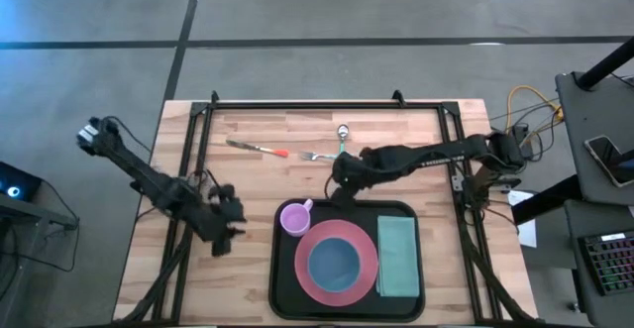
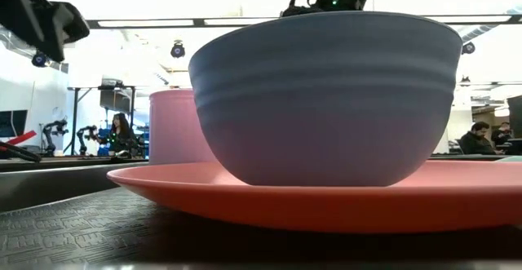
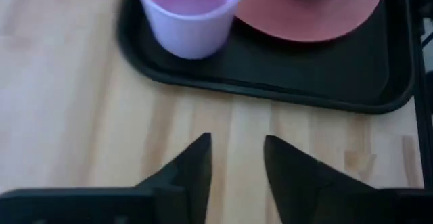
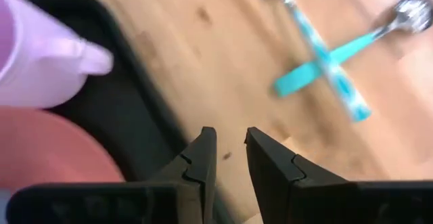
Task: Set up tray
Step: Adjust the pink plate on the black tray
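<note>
While my right claw [image 1: 342, 181] is hovering released, holding nothing, just off the far edge of the tray [image 1: 287, 293], which is sitting at the table's near edge, I am judging it stiff, slick, loaded; take the raised rim. Left claw [image 1: 226, 231] is moving, released, beside it.

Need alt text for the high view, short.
A black tray on a wooden table holds a pink plate with a blue bowl, a lilac cup and a green napkin. Right gripper hovers at its far edge, left gripper beside it; cutlery lies beyond.
</note>
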Robot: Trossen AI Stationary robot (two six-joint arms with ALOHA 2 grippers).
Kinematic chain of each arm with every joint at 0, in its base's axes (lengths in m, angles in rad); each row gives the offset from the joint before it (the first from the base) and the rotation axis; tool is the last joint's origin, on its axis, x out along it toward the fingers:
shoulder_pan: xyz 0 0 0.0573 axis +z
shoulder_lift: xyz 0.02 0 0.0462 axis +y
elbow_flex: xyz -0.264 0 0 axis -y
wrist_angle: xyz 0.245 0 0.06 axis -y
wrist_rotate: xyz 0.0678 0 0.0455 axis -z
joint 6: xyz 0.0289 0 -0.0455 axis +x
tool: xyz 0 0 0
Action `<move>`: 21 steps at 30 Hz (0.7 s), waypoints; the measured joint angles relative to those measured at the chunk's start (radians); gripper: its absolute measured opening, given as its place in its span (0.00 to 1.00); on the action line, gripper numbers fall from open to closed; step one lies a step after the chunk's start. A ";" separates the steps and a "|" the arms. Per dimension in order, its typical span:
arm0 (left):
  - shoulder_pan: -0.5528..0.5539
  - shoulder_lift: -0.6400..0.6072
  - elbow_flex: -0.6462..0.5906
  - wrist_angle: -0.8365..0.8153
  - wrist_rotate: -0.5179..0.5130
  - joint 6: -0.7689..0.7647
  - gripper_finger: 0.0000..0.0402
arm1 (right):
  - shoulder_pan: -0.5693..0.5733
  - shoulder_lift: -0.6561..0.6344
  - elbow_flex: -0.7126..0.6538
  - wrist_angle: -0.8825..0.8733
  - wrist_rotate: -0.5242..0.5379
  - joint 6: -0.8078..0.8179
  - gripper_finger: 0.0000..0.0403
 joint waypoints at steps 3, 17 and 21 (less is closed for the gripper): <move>-0.014 0.118 0.000 0.079 0.000 -0.070 0.17 | -0.038 0.000 0.012 0.000 0.000 -0.070 0.18; -0.011 0.616 0.233 0.357 -0.013 -0.037 0.00 | -0.119 -0.013 0.002 0.002 0.003 -0.315 0.17; -0.008 0.732 0.315 0.318 -0.046 -0.030 0.00 | -0.127 -0.013 0.000 0.005 0.007 -0.350 0.16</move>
